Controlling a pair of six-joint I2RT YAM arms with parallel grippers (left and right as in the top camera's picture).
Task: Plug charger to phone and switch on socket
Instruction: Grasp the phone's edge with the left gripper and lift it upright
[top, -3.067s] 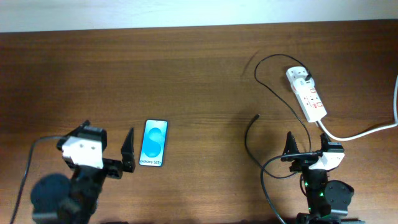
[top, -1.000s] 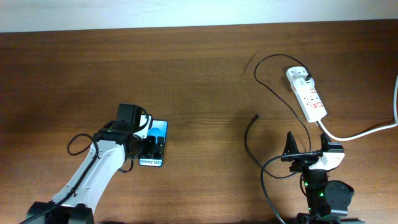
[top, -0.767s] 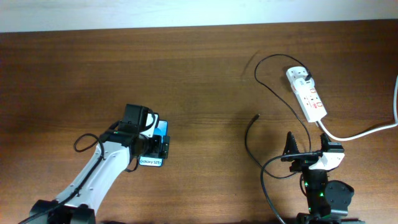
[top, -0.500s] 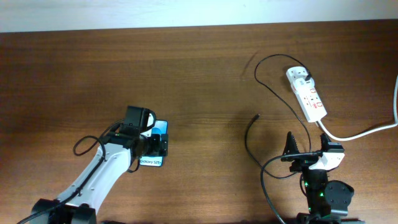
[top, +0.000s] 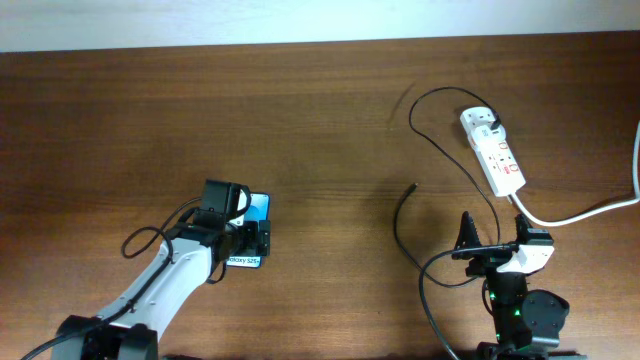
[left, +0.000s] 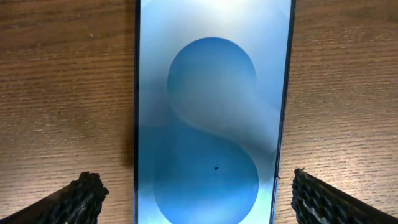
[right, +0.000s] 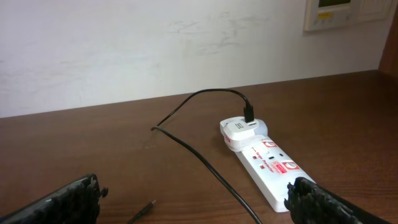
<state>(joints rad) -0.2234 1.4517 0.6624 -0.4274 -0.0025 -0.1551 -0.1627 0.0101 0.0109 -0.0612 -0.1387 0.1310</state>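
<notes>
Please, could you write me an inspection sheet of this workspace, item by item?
Surface: brown wooden table.
Job's things: phone lies flat with a blue screen. The socket is at far right. The charger is plugged into the socket, and its free tip lies loose, apart from the phone.
Clutter: nothing seen.
End effectors: left end effector is open, one finger either side of the phone. The right end effector is open and empty.
Cables: white cord runs from the socket off the right edge.
Surroundings: white wall behind the table.
</notes>
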